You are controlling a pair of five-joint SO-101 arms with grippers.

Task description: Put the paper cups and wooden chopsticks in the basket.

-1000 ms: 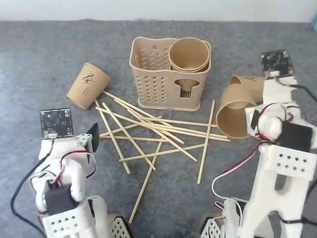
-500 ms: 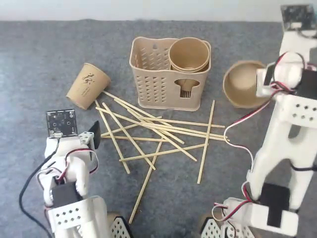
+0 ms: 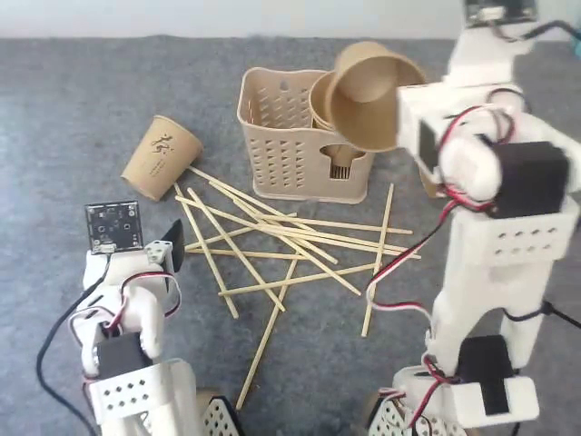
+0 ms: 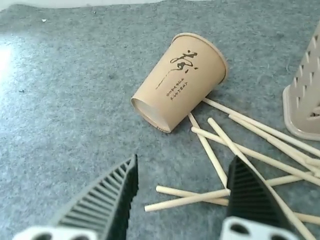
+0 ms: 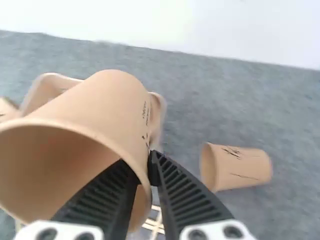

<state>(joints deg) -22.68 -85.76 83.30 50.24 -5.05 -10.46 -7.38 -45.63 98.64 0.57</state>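
You've got R gripper (image 5: 144, 162) clamped on cup (image 3: 370, 91) rim, upper centre above basket (image 3: 286, 150) | L gripper (image 4: 185, 161) wide, lower left | 2nd cup (image 3: 162, 156) lying upper left | sticks (image 3: 290, 238) scattered centre

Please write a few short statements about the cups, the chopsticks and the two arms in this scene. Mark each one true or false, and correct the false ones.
1. The right end effector is shut on the rim of a paper cup. True.
2. All the wooden chopsticks are inside the basket. False: they lie scattered on the table in front of the basket.
3. The left end effector is open and holds nothing. True.
4. The printed cup in front of the left end effector stands upright. False: it lies on its side.
5. The basket has no cups in it. False: the stacked cups sit in one of its compartments.
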